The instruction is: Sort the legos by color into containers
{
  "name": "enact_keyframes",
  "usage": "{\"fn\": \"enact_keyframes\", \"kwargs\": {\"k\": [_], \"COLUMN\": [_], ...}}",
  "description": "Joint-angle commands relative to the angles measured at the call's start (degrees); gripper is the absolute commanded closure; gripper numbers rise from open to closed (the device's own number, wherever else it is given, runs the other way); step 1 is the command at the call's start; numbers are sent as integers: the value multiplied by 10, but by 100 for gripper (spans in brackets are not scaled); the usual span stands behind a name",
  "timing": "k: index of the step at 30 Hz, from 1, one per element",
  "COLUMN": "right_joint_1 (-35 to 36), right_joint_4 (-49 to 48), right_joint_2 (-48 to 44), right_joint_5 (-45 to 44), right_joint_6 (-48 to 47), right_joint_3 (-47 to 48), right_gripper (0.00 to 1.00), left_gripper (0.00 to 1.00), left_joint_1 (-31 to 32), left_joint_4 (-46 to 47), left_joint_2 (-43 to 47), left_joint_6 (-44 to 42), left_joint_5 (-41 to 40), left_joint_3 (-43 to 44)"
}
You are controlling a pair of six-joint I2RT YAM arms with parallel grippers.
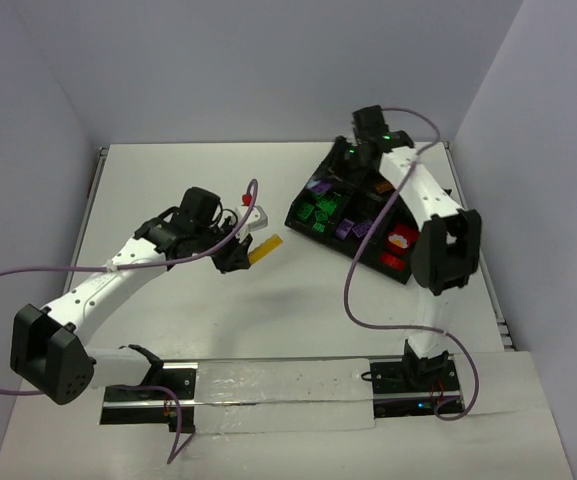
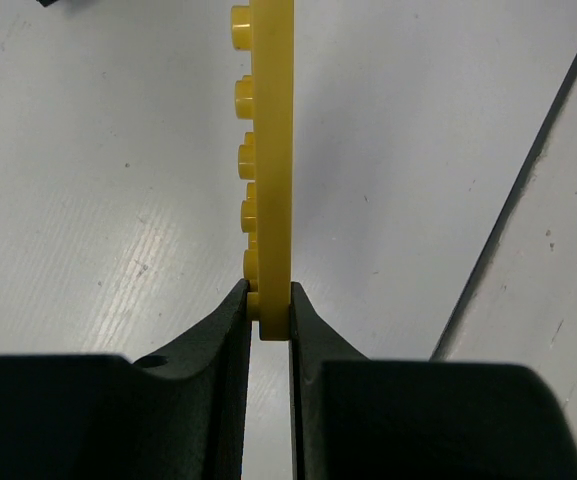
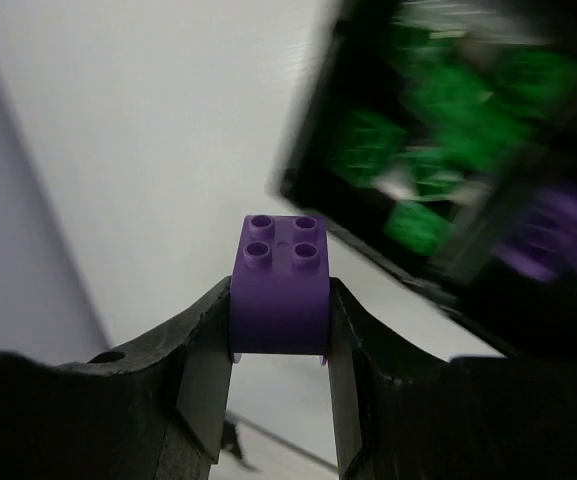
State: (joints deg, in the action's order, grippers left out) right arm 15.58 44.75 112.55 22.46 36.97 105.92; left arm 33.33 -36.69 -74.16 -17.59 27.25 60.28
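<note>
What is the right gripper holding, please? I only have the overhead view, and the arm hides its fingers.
Observer: The right gripper is shut on a purple brick with four studs showing.
Operator: Thank you. Is it above the tray yet?
Observer: Its wrist camera shows the tray ahead and to the right, blurred. Only bare table shows behind the brick.
Operator: And how does the left gripper hold the yellow plate?
Observer: The left gripper pinches the yellow plate by one end, across its flat faces, so the rest sticks straight out.
</note>
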Motion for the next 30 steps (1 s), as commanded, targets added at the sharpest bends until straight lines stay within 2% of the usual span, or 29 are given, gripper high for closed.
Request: {"fn": "enact_keyframes", "kwargs": {"k": [1, 6, 8, 17, 18, 19, 21, 23, 26, 30], "right_joint_1": [-46, -64, -66, -65, -65, -65, -65, -65, -65, -65], "right_joint_4": [32, 13, 9, -4, -6, -9, -11, -12, -9, -8], "right_joint_2": [-134, -209, -218, -209, -207, -204, -195, -189, -182, -192], "right_joint_5": [-212, -283, -293, -282, -281, -279, -274, -271, -265, -266], "right_joint_6": [-58, -81, -87, -97, -99, -101, -108, -110, -114, -114], "right_joint_3": [-81, -193, -213, -235, -236, -235, -230, -225, -212, -196], "right_gripper": [100, 100, 100, 98, 94, 85, 54, 37, 27, 26], "left_gripper": [100, 100, 100, 100, 100, 100, 100, 100, 100, 100], "left_joint_1": [-3, -4, -2, 24, 26, 28, 31, 35, 38, 38], "left_joint_4": [22, 26, 35, -17, -25, -30, -39, -37, -24, 2], "left_joint_2": [10, -41, -74, -211, -219, -223, -239, -239, -228, -197], "left_joint_6": [-1, 24, 67, 198, 206, 212, 224, 225, 224, 212], "left_joint_5": [13, 30, 11, -86, -93, -100, -113, -118, -113, -102], "left_joint_3": [21, 81, 116, 265, 275, 280, 301, 303, 294, 264]}}
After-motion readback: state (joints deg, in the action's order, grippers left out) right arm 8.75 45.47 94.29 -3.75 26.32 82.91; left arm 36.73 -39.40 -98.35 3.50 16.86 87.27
